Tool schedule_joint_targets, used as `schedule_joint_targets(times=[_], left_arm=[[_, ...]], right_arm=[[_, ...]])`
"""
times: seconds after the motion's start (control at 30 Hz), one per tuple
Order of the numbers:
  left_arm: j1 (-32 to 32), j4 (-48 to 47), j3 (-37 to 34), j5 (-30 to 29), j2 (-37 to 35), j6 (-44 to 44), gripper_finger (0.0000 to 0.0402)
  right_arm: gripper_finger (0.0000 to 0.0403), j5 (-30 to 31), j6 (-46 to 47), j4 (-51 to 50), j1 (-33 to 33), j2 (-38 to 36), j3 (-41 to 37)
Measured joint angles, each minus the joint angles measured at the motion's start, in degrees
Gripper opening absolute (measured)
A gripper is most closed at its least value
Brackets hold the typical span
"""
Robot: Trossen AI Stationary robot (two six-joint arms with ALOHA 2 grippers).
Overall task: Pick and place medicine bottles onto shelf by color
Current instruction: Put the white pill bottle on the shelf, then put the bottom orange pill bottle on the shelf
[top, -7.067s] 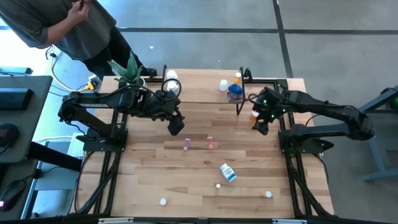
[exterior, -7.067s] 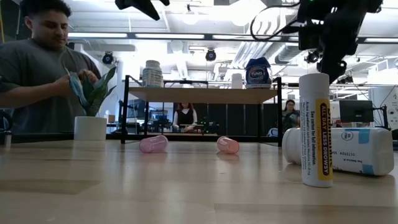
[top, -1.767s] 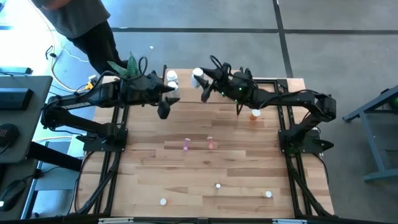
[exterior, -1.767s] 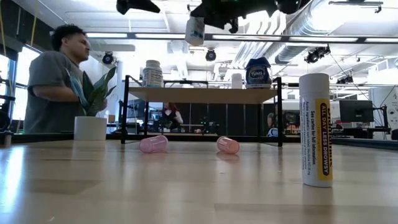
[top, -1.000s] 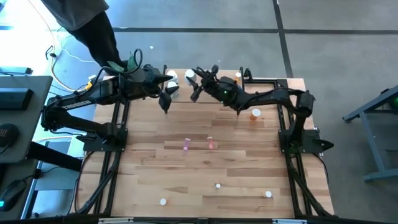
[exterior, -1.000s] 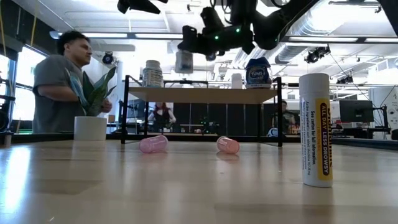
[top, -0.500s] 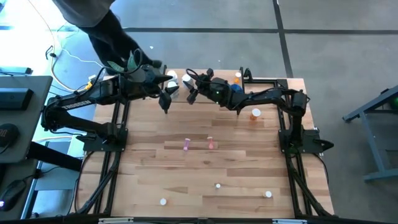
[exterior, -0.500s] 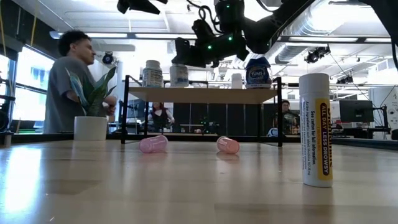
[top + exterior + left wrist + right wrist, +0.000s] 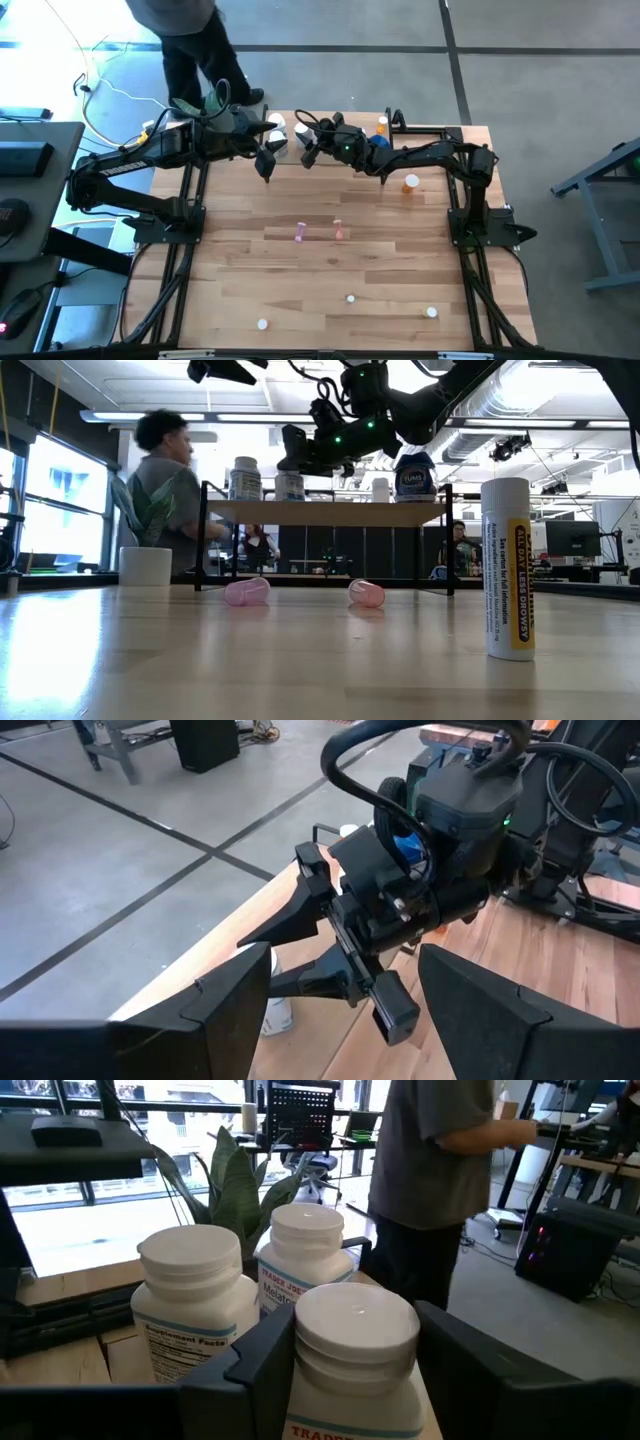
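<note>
The right claw (image 9: 355, 1370) pinches a white bottle (image 9: 357, 1355) (rigid, light, smooth-sided, I judge) on the shelf (image 9: 320, 512), best gripped mid-body below the cap; the left claw (image 9: 266, 160) hangs spread.

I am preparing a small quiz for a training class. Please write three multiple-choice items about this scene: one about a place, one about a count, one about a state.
1. Where does the right gripper work?
A. at the shelf's left end
B. by the table's near edge
C. above the pink bottles

2. How many pink bottles lie on the table?
A. one
B. two
C. four

3. How do the left gripper's fingers stand?
A. shut on a bottle
B. open, empty
C. shut, empty

Key: 1 A, it flanks a white bottle on the shelf. 2 B, both views show two. 3 B, the left wrist view shows spread fingers.
</note>
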Motion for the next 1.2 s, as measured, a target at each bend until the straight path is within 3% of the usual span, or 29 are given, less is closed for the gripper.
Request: schedule_joint_targets(times=[0.43,0.73,1.2], left_arm=[[0.0,-5.1,0.0,0.0,0.0,0.0,0.0243],[-1.7,-8.1,0.0,0.1,0.0,-0.2,0.0243],[-14.7,-20.1,0.0,2.0,0.0,-9.8,0.0243]], right_arm=[[0.0233,0.0,3.8,-4.4,0.0,-1.8,-0.1],[0.0238,0.0,3.8,-8.4,0.0,-5.2,-0.2],[0.0239,0.0,3.6,-12.7,3.3,-11.9,-0.2]])
